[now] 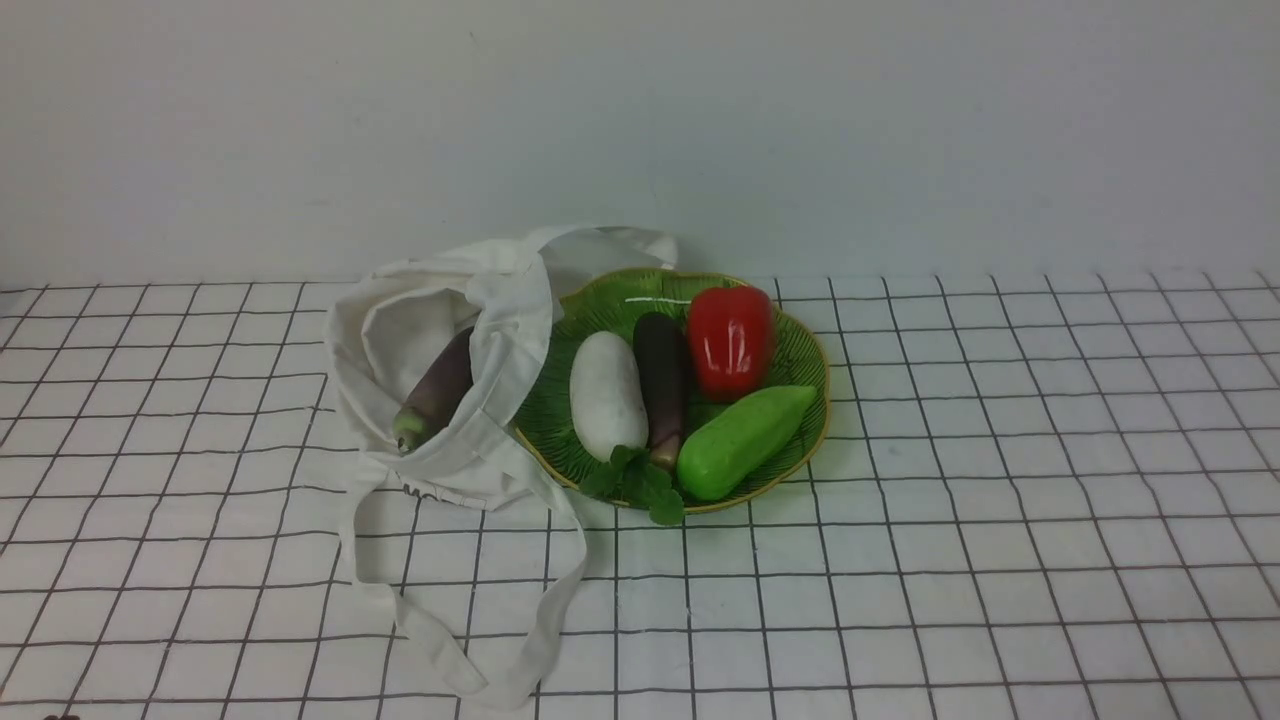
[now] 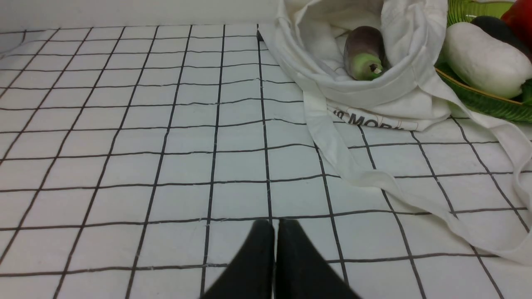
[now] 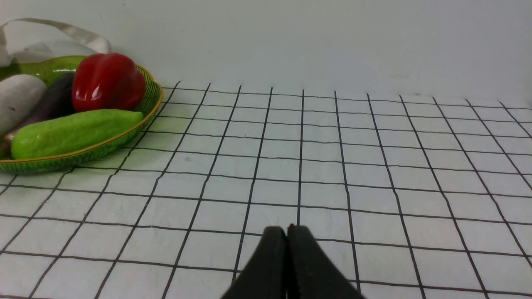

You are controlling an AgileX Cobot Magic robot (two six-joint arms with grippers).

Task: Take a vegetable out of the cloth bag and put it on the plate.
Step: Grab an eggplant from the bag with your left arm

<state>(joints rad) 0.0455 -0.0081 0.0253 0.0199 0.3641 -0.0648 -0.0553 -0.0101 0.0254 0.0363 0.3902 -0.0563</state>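
A dull purple eggplant with a pale green stem end lies inside the open off-white cloth bag, its stem end facing my left wrist camera. The green leaf-ribbed plate sits right of the bag, touching it. My left gripper is shut and empty, low over the cloth well short of the bag. Over bare grid cloth, well to the side of the plate, my right gripper is shut and holds nothing. Neither gripper shows in the front view.
On the plate lie a white radish, a near-black eggplant, a red pepper and a bright green gourd. The bag's long straps trail toward me over the grid tablecloth. A pale wall stands behind.
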